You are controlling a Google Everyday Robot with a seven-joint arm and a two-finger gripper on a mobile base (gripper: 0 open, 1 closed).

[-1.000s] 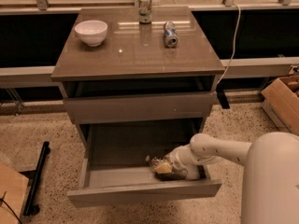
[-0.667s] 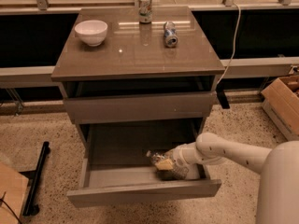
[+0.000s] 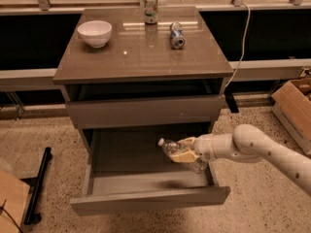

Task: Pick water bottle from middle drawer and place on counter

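Observation:
The middle drawer (image 3: pixel 146 198) is pulled open under the counter (image 3: pixel 141 57). My gripper (image 3: pixel 182 152) reaches in from the right and is shut on the water bottle (image 3: pixel 171 147), a clear ribbed bottle with a pale cap pointing left. The bottle is held tilted, raised above the drawer floor near the drawer's right side. Its lower end shows behind the gripper by the drawer's right wall.
On the counter stand a white bowl (image 3: pixel 95 33) at the left, an upright can (image 3: pixel 151 8) at the back and a can lying on its side (image 3: pixel 177 35). A cardboard box (image 3: pixel 296 103) sits on the floor at the right. A black bar (image 3: pixel 38 186) lies on the floor at the left.
My gripper has lifted the water bottle up off the drawer floor. The arm has swung higher and more to the right in view.

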